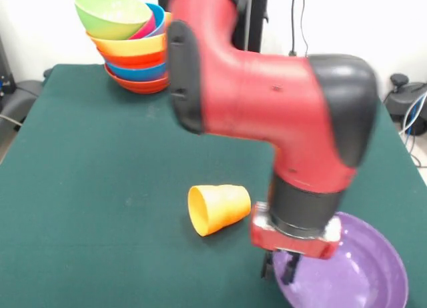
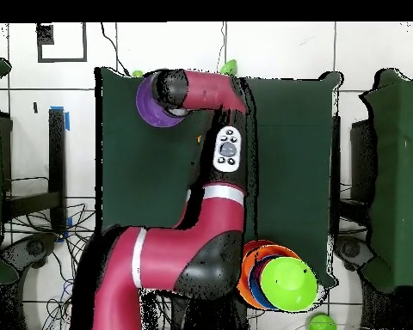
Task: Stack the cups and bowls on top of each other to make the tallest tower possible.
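Pincer (image 1: 279, 267) over purple bowl's (image 1: 360, 275) rim, spread unclear; orange cup (image 1: 219, 208) just beside.

Arm (image 1: 267, 101): red and black, extended from the pedestal side across the table (image 1: 100, 188), elbow bent, forearm turned straight down. Wrist vertical above the table's near right part in the front view. Gripper (image 1: 280, 268): pointing down, dark fingers (image 1: 289, 271) close together with only a narrow gap visible. Overhead view: arm reaches from the base to the table's far left corner, gripper hidden beneath the wrist.
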